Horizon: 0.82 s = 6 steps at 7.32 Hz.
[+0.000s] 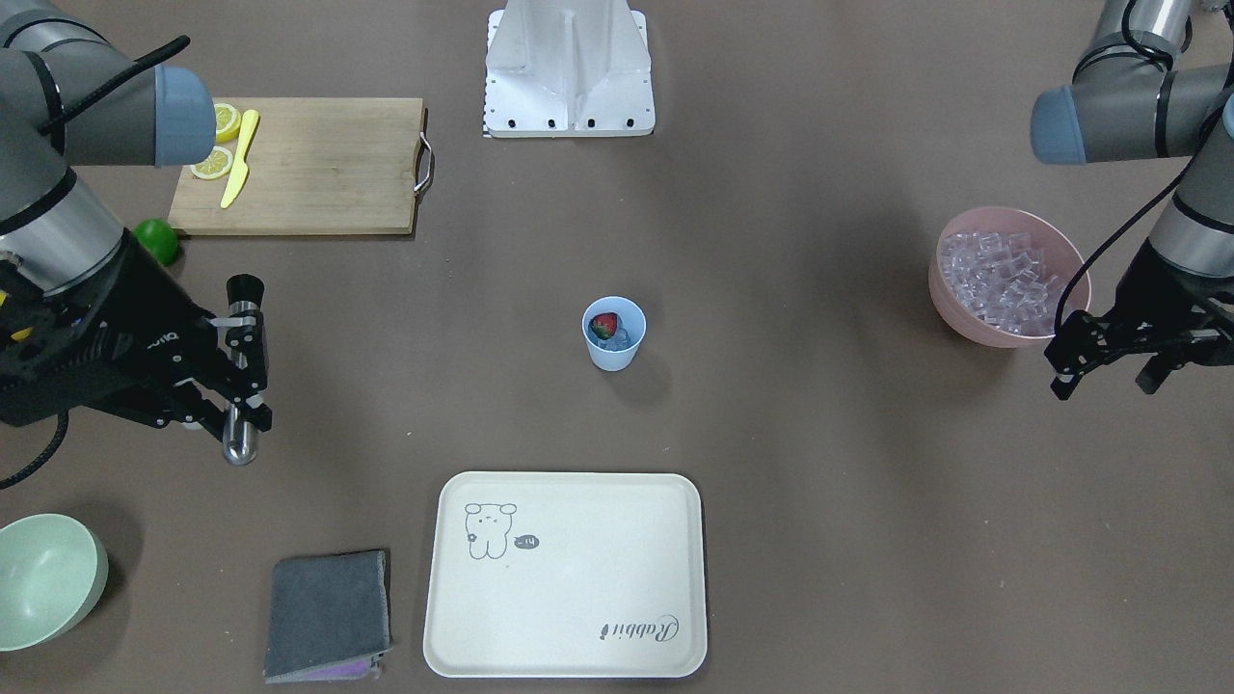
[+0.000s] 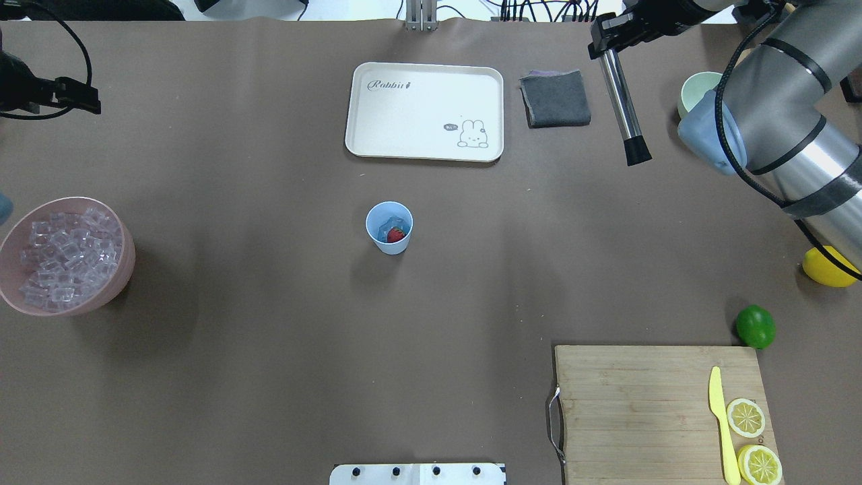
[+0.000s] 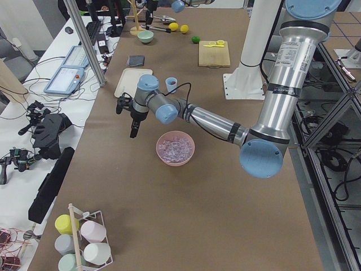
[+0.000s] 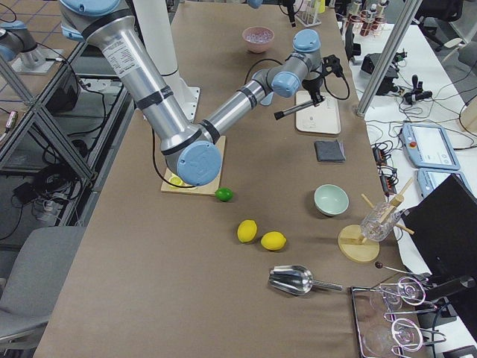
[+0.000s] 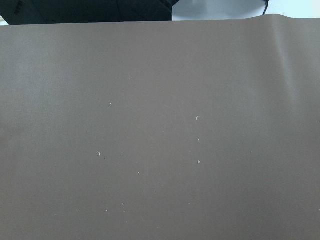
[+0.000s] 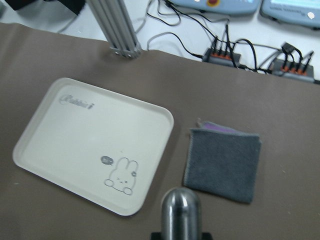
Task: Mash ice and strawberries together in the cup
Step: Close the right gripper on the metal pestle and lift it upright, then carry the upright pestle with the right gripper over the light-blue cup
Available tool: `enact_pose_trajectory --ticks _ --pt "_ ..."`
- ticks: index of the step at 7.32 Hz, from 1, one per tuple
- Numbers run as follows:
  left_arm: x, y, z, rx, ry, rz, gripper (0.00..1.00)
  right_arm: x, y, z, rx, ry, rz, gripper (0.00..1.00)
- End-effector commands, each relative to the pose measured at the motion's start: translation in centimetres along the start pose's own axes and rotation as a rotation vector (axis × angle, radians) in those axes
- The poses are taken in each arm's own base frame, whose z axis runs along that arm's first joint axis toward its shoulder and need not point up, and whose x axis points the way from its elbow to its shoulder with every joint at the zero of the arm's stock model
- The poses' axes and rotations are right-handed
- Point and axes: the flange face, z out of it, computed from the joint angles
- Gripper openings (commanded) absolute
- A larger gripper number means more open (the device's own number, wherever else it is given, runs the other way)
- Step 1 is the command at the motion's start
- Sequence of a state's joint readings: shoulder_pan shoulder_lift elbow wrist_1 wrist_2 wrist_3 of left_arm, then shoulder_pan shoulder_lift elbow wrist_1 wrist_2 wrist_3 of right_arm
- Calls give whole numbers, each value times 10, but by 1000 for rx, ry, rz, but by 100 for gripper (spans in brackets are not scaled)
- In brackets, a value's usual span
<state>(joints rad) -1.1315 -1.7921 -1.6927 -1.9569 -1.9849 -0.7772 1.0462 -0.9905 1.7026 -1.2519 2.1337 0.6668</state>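
Right jaws gripping muddler (image 2: 621, 94), left jaws seemingly apart, cup (image 1: 614, 355) holding 1 strawberry (image 1: 604, 325) and ice (image 1: 623, 338)

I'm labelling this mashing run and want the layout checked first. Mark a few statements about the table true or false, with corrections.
1. The strawberry lies inside the cup. True.
2. The right gripper holds the muddler above the cup. False: its jaws hold it well off to the side of the cup.
3. The pink bowl holds ice. True.
4. The yellow knife lies on the tray. False: it lies on the cutting board.
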Motion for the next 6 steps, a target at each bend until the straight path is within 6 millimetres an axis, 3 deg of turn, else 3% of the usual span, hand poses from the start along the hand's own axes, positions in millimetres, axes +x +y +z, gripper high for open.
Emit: enact_pose_trajectory --ticks 1,3,5,6 --pt "-5 -3 0 2 -6 -8 97 -40 9 -4 104 -92 -74 0" --pt "-14 -15 -16 29 -2 -24 97 -85 29 3 187 -169 -59 0" --pt "-36 3 -3 -31 -16 -52 97 -131 38 9 329 -222 -106 0" --pt "-45 9 5 -64 -27 -70 97 -141 50 14 436 -257 -120 0"
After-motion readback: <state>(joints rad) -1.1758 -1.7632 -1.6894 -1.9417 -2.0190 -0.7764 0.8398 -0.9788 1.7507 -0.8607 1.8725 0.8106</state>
